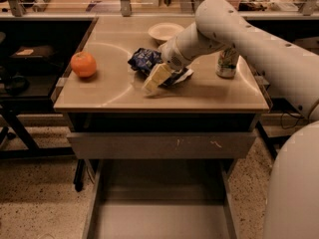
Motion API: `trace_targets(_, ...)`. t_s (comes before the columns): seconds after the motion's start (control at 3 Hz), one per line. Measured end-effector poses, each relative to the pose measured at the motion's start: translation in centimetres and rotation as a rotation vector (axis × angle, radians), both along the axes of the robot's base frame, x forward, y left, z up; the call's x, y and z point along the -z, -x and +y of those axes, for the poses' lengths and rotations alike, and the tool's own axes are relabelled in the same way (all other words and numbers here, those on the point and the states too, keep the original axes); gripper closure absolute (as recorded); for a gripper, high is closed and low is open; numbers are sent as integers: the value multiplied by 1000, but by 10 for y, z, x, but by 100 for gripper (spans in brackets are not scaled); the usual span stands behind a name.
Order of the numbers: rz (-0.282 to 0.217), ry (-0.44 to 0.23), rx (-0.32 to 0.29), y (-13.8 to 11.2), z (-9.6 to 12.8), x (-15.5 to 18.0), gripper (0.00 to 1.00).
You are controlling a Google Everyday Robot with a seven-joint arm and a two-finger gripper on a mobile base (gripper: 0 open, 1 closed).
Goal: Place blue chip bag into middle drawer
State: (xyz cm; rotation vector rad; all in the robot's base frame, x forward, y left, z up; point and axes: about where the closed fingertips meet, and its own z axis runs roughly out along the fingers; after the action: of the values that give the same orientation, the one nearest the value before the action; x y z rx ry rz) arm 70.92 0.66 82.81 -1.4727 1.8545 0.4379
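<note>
- Pictured: white arm [234, 31] reaching in from the right, pincer [153, 82] tipped down and to the left, low over the middle of the desk [209, 97].
- Pincer state: cannot tell how far open, nothing gripped yet. Appears to rest on or just above the bag rather than to carry it.
- Blue chip bag [144, 59] lying on the desk, directly behind and beneath the pincer. Dark-blue part showing on the pincer's far left side, silvery end [183, 75] poking out to its right.
- Judged light, soft and crinkly. Slick foil, likely to skate across the smooth top if nudged. Brittle contents, so no hard squeeze.
- Best taken by a raised fold or a sealed end, pinched across the thin foil rather than pressed flat from above.
- Middle drawer [159, 223] pulled open well below and in front of the pincer, floor bare. Closed drawer front [164, 144] with white scratches in between.
- Elsewhere: orange [83, 64] well to the left of the pincer, bowl [166, 31] behind it, can [227, 62] off to the right, all apart from the bag.
- Lift not yet made. Carry out past the desk edge and down into the drawer yet to come.
</note>
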Motion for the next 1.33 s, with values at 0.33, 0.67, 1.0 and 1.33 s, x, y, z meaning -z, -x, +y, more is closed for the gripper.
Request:
trace_targets(0.33, 1, 0, 0, -1, 0, 1, 18)
trace_targets(0.67, 1, 0, 0, -1, 0, 1, 43)
trace_targets(1.0, 1, 0, 0, -1, 0, 1, 66)
trace_targets(1.33, 1, 0, 0, 0, 0, 1, 90)
